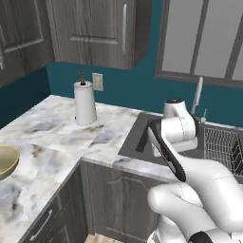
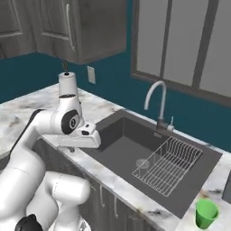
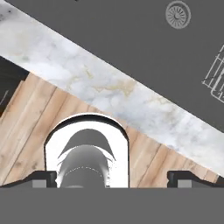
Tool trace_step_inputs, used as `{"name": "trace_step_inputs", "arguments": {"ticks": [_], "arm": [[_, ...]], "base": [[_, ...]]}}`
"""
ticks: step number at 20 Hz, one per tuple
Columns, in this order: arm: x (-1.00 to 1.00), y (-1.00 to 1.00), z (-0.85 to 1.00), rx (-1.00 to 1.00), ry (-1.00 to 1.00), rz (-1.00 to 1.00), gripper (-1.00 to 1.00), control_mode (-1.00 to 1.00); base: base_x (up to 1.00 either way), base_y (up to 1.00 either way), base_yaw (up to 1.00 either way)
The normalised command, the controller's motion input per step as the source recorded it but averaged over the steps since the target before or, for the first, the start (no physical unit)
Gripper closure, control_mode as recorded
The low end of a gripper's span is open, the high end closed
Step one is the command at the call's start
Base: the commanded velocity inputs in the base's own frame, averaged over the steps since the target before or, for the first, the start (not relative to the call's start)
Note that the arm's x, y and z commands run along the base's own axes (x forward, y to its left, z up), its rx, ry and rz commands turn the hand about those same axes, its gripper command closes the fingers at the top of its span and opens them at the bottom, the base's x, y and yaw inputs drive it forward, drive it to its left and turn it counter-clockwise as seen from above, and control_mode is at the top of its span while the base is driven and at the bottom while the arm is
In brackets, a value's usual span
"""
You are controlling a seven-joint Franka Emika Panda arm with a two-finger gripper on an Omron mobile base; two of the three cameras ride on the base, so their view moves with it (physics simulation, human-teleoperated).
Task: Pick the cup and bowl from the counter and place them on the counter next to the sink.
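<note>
- Far left, in the left base view, we see the round, shallow tan-yellow bowl (image 1: pixel 6 161) sitting on the white marble-look counter (image 1: pixel 52 142), at the picture's edge and well apart from the basin. We judge it has not been picked up yet.
- Further right on that counter stands a white paper-towel roll (image 1: pixel 85 103), upright near the teal wall and untouched.
- Next comes the dark grey rectangular sunken sink (image 2: pixel 131 149), with its wire rack (image 2: pixel 169 164) lying inside on the far side and the tall chrome faucet (image 2: pixel 158 101) behind it.
- Our gripper (image 3: pixel 113 177) hangs above the counter's front edge by the sink. In the hand view its two dark tips stand wide apart with nothing between them, so we read it as open and carrying nothing.
- Far right, in the right base view, the small bright green cup (image 2: pixel 206 214) stands upright on the counter just beside the sink's near corner.
- We judge the cup may already sit in an acceptable place, while the bowl is still to be fetched and set near the sink.
</note>
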Motion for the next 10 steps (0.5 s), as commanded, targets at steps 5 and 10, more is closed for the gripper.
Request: {"name": "trace_step_inputs", "arguments": {"ticks": [5,10], "arm": [[0.00,0.00,0.00,0.00,0.00,0.00,-1.00,1.00],[0.00,0.00,0.00,0.00,0.00,0.00,-1.00,1.00]], "base": [[-0.04,-0.09,0.68],[-0.06,0.01,0.53]]}}
